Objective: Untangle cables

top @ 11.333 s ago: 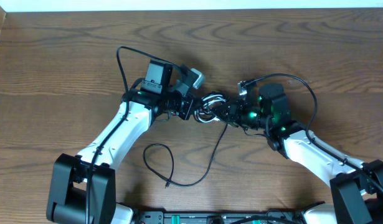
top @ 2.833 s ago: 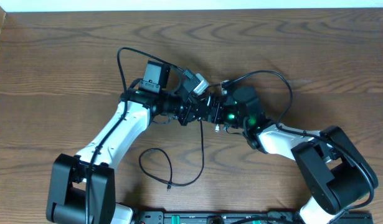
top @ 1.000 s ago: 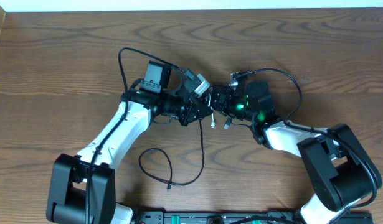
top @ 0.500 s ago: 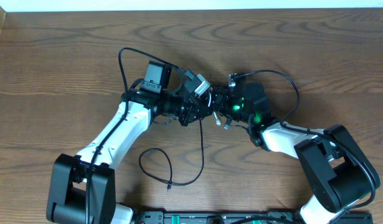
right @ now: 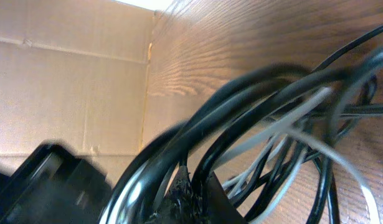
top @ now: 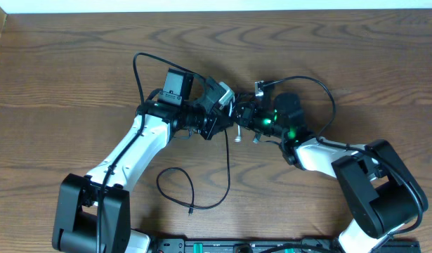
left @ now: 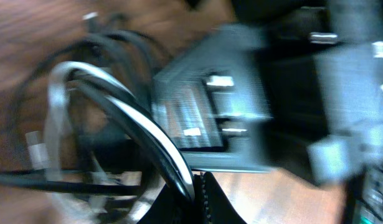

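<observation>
Since half a second ago the right gripper (top: 242,119) has edged left toward the middle of the overhead frame and drawn its fingers together, so it now sits just beside the left gripper (top: 226,121). Both meet over the knot of cables (top: 237,125), a little above the centre of the wooden table (top: 75,63). Two small plugs dangle just below the knot.

One long black cord (top: 227,165) drops from the knot toward the lower middle. It curls into a loose loop at lower left of centre and ends in a plug lying on the wood.

The left wrist view is blurred. At its bottom edge the left gripper (left: 200,196) is closed, pinching a black strand and the white cord (left: 57,106), which arcs up through the left half.

At the bottom of the right wrist view, the right gripper (right: 192,194) is also closed, with a black strand seemingly caught between its tips. Black and pale loops fan out to the right. A cardboard panel (right: 66,74) fills the upper left.
</observation>
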Robot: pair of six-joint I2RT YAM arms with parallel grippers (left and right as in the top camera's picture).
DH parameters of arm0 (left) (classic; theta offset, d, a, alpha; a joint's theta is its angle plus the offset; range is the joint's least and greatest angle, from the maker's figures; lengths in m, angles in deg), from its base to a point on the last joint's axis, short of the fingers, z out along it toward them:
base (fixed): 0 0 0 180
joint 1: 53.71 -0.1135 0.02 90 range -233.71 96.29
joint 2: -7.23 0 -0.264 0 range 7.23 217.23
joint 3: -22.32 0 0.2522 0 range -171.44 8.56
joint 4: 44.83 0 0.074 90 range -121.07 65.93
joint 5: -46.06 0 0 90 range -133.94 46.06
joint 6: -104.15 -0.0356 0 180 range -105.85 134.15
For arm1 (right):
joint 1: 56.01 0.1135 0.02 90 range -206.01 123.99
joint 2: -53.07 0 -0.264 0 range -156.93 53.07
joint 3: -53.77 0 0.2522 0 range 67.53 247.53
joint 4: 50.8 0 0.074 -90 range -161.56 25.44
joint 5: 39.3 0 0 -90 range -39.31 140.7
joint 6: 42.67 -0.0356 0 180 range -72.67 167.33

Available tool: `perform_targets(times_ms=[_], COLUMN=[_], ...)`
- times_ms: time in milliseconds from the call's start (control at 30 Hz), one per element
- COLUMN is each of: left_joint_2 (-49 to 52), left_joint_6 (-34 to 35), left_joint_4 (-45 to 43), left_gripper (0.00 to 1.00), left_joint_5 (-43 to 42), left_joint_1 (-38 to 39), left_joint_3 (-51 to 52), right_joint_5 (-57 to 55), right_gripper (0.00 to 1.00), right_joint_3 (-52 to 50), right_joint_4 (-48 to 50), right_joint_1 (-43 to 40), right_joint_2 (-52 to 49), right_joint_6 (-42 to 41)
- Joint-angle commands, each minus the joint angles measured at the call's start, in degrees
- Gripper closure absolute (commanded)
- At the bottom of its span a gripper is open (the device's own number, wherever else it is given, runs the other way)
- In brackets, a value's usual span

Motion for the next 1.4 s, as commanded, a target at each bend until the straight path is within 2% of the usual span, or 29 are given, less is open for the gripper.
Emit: perform_targets(times_ms=[0, 400, 933, 1167, 1367], left_joint_2=[-0.2, -0.2, -0.2, -0.2, -0.2], left_joint_6=[6.47, 6.73, 6.71, 6.71, 6.71], left_joint_4=[-0.87, -0.81, -0.81, -0.81, -0.81], left_gripper=[0.93, 0.93, 0.93, 0.92, 0.93], left_joint_5=[11.1, 12.41, 12.39, 12.39, 12.39], left_joint_1=[0.2, 0.2, 0.2, 0.22, 0.22], left_joint_3=[-0.31, -0.31, -0.31, -0.31, -0.31], right_joint_5=[9.66, 31.78, 49.03, 49.55, 49.48], right_gripper=[0.99, 0.99, 0.99, 0.99, 0.99], right_joint_3=[0.63, 0.63, 0.61, 0.61, 0.61], right_joint_4=[-0.11, -3.15, -3.8, -8.66, -20.65], right_joint_1=[-2.25, -12.09, -29.42, -32.65, -35.98], right_joint_2=[2.34, 3.26, 3.26, 3.23, 3.23], right_joint_6=[2.32, 5.31, 7.72, 14.27, 25.68])
